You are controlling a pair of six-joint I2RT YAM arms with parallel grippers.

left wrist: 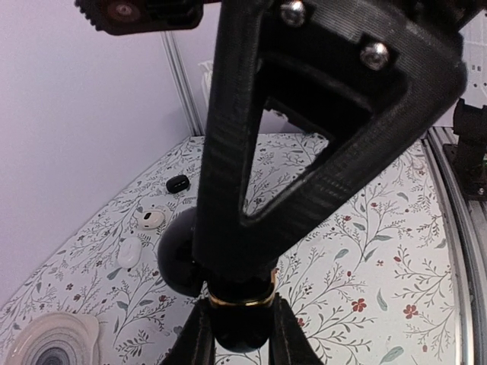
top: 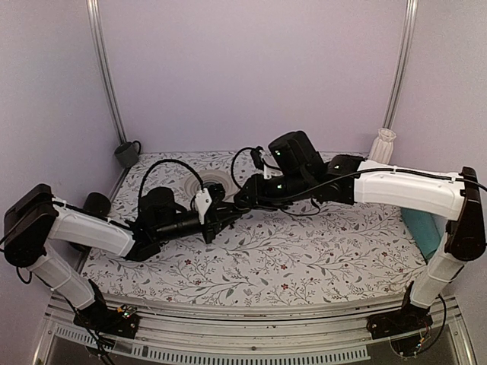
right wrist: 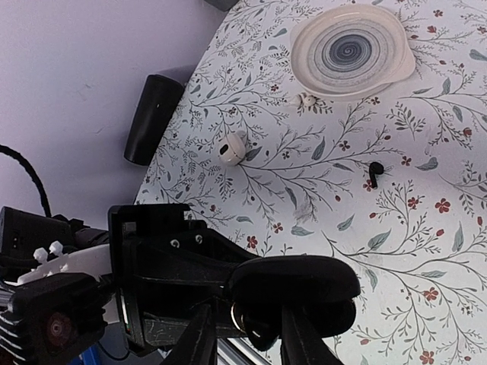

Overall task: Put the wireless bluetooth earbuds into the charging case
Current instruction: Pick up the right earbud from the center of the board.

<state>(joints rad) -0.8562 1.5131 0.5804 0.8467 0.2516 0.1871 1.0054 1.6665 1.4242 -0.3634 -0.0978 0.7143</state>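
Case (left wrist: pixel 175 258) sat clamped tight in my left gripper (left wrist: pixel 240 315), held up off the table (right wrist: pixel 426 251). Just to its right, my right gripper (right wrist: pixel 247 334) pressed in close against the case, jaws a little apart. I couldn't tell whether they pinched anything. One black earbud (right wrist: pixel 375 173) lay on the table, well apart from both.

Charging case (left wrist: pixel 175 255) largely behind right end effector (left wrist: pixel 232 285)
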